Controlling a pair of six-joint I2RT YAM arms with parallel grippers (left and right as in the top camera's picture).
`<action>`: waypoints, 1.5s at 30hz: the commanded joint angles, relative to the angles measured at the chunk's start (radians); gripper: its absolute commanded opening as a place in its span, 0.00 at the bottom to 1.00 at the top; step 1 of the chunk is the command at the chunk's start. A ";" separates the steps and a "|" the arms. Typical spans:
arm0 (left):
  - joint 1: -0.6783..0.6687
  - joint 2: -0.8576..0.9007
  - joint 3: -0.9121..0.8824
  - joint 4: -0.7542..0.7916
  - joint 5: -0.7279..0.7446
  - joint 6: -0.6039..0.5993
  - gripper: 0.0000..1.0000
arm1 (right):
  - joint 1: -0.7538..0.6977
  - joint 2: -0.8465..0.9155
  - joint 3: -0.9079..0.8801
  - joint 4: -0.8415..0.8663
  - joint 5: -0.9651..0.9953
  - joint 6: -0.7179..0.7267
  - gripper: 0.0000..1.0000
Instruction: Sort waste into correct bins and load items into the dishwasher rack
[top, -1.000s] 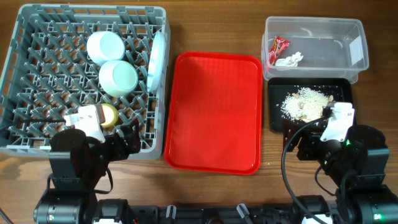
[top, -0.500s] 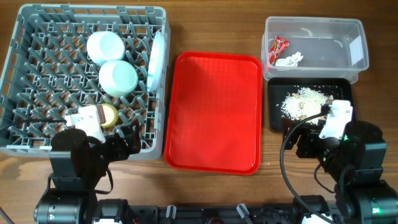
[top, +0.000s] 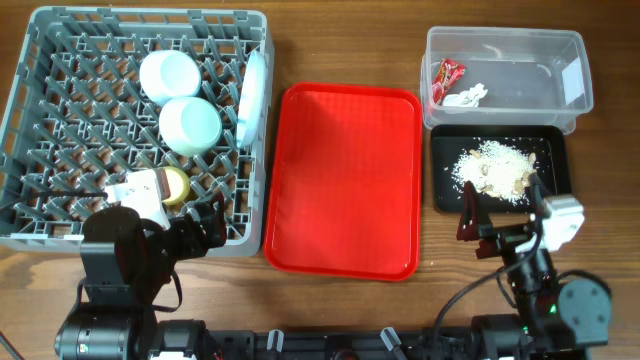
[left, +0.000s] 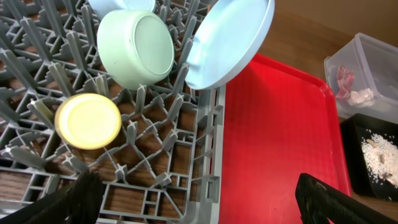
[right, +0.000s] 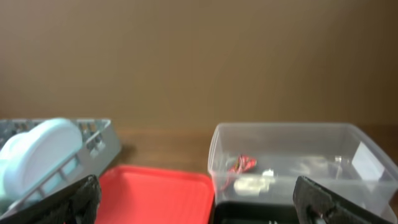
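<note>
The round pale plate (top: 254, 95) stands on edge along the right side of the large grey plastic pegged rack (top: 60, 40), long axis front-to-back, while the left gripper (left: 199, 208) and right gripper (right: 196, 208) gape wide, holding nothing.

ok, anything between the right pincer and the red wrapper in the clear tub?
Yes. The black tray with rice scraps lies between the open right pincer and the clear tub, and the tub's near wall stands in front of the red wrapper. Nothing else visible.
</note>
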 joint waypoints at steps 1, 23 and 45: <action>-0.004 0.000 -0.005 0.001 0.015 0.017 1.00 | 0.002 -0.096 -0.136 0.113 0.026 -0.049 1.00; -0.004 0.000 -0.005 0.001 0.015 0.017 1.00 | -0.014 -0.123 -0.432 0.310 0.022 -0.203 1.00; -0.004 0.000 -0.005 0.001 0.015 0.017 1.00 | -0.015 -0.121 -0.432 0.309 0.022 -0.204 1.00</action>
